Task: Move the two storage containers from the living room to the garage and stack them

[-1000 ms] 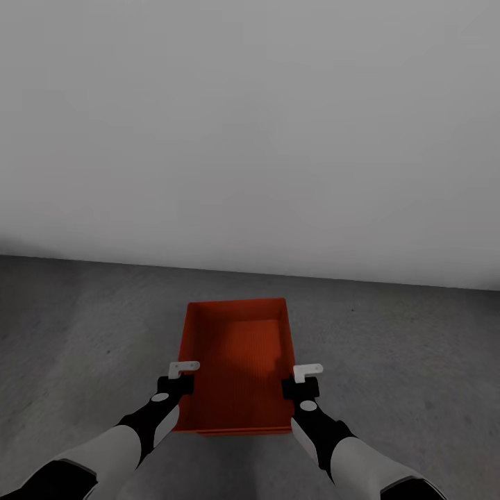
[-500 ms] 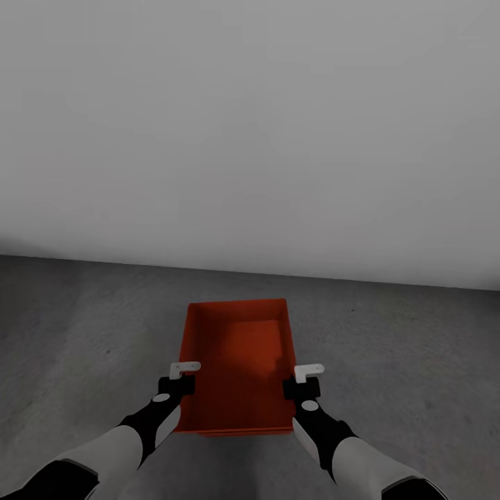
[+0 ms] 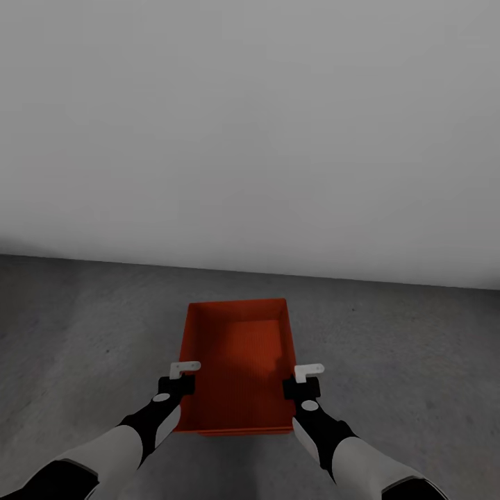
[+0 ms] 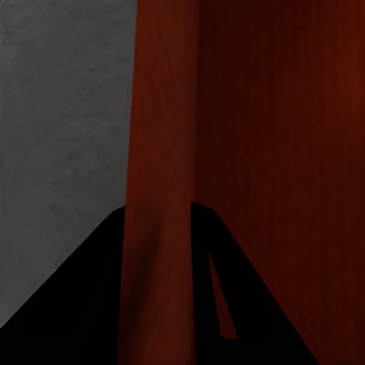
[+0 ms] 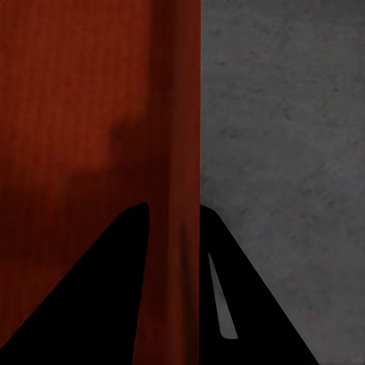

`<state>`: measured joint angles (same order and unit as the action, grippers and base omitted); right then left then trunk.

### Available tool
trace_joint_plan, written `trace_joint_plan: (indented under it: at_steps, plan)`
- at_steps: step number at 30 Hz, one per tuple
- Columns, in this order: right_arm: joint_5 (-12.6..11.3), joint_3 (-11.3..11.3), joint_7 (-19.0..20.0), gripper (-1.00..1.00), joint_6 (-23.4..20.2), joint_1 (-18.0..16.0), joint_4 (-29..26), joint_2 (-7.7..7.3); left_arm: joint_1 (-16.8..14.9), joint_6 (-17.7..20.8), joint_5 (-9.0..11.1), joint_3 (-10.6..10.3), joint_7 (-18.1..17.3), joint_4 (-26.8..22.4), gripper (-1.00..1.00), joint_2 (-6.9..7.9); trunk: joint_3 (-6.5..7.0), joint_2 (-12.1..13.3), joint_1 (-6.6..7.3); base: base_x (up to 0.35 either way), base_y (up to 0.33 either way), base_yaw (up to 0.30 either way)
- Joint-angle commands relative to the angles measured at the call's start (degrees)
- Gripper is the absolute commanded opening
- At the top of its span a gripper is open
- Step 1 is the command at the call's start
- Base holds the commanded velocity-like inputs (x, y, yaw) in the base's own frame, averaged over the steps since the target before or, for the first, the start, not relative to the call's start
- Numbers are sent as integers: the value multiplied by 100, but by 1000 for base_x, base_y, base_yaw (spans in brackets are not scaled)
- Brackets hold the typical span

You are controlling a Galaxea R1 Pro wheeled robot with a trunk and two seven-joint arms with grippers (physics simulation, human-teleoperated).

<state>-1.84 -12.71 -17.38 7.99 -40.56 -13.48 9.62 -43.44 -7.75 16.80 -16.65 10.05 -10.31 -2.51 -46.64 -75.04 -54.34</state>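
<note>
- Orange-red container [image 3: 239,364] was held over garage floor [image 3: 403,361], near grey wall [image 3: 250,139].
- L gripper [image 3: 179,378] & R gripper [image 3: 303,382] were clamped on opposite side walls.
- Judged: should be lowered level, both sides released together.

Right end effector [image 5: 173,251] straddling thin orange-red wall of storage container [image 5: 68,114], one dark finger [image 5: 99,304] inside, other outside above mottled grey concrete floor [image 5: 289,152].

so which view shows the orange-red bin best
The head view: the whole open-top storage container shows there, above the dark concrete floor, with the left hand and right hand at its long walls. Each wrist view shows just one thin wall running between that hand's fingers.
</note>
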Motion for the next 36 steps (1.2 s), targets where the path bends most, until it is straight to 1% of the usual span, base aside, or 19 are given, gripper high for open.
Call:
trace_joint_plan:
  at_steps: [1,4,10,20,30,36]
  plan:
    - [-115,14,-107,-100,36,-4,126,-39,-7,-34,-39,30,146,-14,-100,5,-3,-2,0,0,0,0]
    - [-115,14,-107,-100,36,-4,128,-39,-7,-34,-40,31,146,-15,-100,7,-3,-2,0,0,0,0]
    - [-115,14,-107,-100,36,-4,131,-39,-7,-34,-37,31,147,-12,-100,13,-111,-243,-132,0,0,0]
    - [-115,14,-107,-100,36,-4,129,-39,-7,-34,-38,31,147,-6,-100,14,-111,-243,-132,0,0,0]
    - [-115,14,-107,-100,36,-4,130,-39,-7,-34,-36,31,147,-6,-100,14,-290,-644,-351,0,0,0]
    - [-115,14,-107,-100,36,-4,130,-45,-7,-34,-37,31,147,-6,-100,14,-290,-644,-351,0,0,0]
